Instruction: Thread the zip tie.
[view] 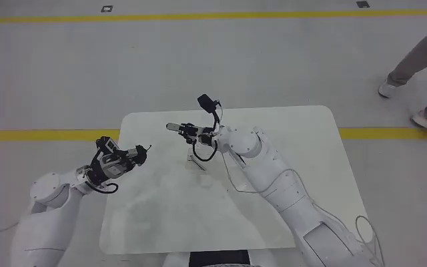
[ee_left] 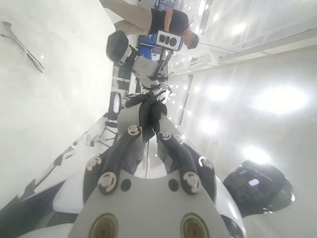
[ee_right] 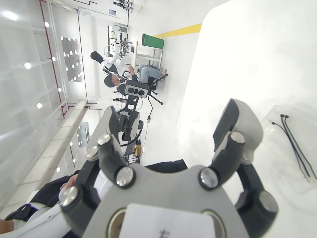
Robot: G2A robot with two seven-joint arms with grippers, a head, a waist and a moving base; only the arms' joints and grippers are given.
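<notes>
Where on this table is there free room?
Bare: the table's far right corner and near strip. Crowded: the middle, where loose zip ties lie by the open right gripper and the left gripper, shut on a zip tie.

Black zip tie (ee_left: 146,137), loose ties (ee_right: 294,147) black too; white table (view: 300,133); floor (view: 200,60) grey — yellow lines (view: 60,135)

White rounded bench (view: 303,167), left hand (view: 141,152) over its left edge with a black zip tie (view: 147,147) at its tip, right hand (view: 173,127) above the far side, loose zip ties (view: 197,161) lying near it
</notes>
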